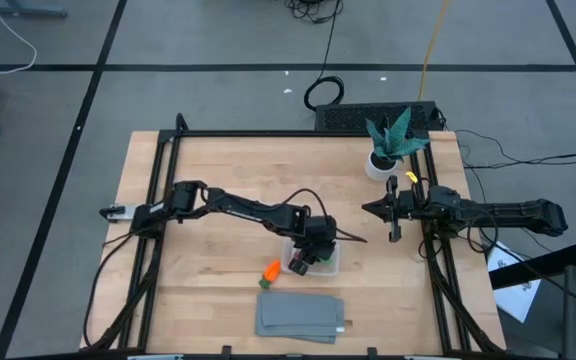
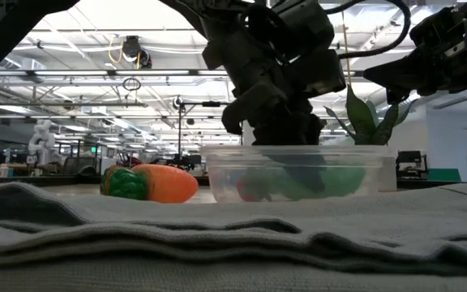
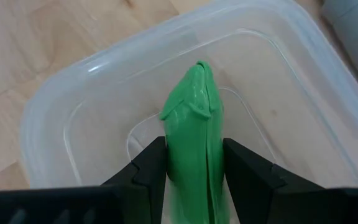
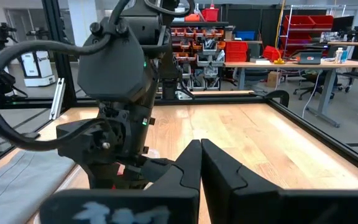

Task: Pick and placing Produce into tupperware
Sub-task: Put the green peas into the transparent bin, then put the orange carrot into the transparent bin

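Observation:
The clear tupperware (image 1: 315, 258) stands on the table near the middle; it also shows in the low view (image 2: 298, 174) and the left wrist view (image 3: 61, 112). My left gripper (image 1: 306, 252) reaches down into it, shut on the green pod (image 3: 194, 118). A small red berry (image 2: 250, 191) shows through the container's wall and lies inside. The orange carrot with a green top (image 1: 271, 270) lies on the table just left of the container. My right gripper (image 1: 393, 210) hovers shut and empty to the right, near the plant. My left gripper pinches the green pod between its two fingers (image 3: 151, 165), on the pod's two long sides (image 3: 178, 158). The fingers come from above, slanting down, and lie along the pod. The pod's free end (image 3: 197, 74) points into the tupperware, below its rim; whether it touches the floor, I cannot tell.
A folded grey cloth (image 1: 301, 315) lies at the near edge, just in front of the container. A spiky green plant in a white pot (image 1: 388, 145) stands at the far right. Black frame rails (image 1: 163, 200) run along the table's sides.

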Robot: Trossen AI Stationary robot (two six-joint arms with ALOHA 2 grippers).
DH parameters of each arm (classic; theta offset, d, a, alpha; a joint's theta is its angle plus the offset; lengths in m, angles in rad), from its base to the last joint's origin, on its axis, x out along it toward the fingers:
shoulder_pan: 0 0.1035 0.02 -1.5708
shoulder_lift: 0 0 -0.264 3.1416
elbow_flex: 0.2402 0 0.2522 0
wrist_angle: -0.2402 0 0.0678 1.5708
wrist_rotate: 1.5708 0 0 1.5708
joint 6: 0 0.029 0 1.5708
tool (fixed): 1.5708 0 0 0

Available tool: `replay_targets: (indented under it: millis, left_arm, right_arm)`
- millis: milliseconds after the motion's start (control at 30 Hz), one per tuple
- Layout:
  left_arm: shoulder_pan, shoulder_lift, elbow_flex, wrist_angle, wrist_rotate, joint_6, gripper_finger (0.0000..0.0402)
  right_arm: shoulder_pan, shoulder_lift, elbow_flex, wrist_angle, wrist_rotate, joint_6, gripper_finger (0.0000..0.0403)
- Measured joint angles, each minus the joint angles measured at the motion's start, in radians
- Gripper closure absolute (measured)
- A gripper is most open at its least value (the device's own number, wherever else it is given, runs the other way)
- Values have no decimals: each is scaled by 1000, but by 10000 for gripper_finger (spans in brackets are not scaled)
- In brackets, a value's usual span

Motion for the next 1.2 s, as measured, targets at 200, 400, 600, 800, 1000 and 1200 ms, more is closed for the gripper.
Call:
replay_targets:
  millis: [200, 400, 600, 800, 1000, 1200]
  left_arm:
    - [0, 0, 0, 0, 2, 0, 268]
    - [0, 0, 0, 0, 9, 0, 267]
    - [0, 0, 0, -1, 57, -2, 253]
    - [0, 0, -1, -3, 57, -3, 215]
    - [0, 0, -1, -5, 57, -3, 205]
    - [-1, 0, 31, -65, -21, 3, 204]
  right_arm:
    - [0, 0, 0, 0, 0, 0, 403]
    - [0, 0, 0, 0, 0, 0, 403]
    - [0, 0, 0, 0, 0, 0, 403]
    - [0, 0, 0, 0, 0, 0, 403]
    - [0, 0, 0, 0, 0, 0, 403]
    - [0, 0, 0, 0, 0, 0, 403]
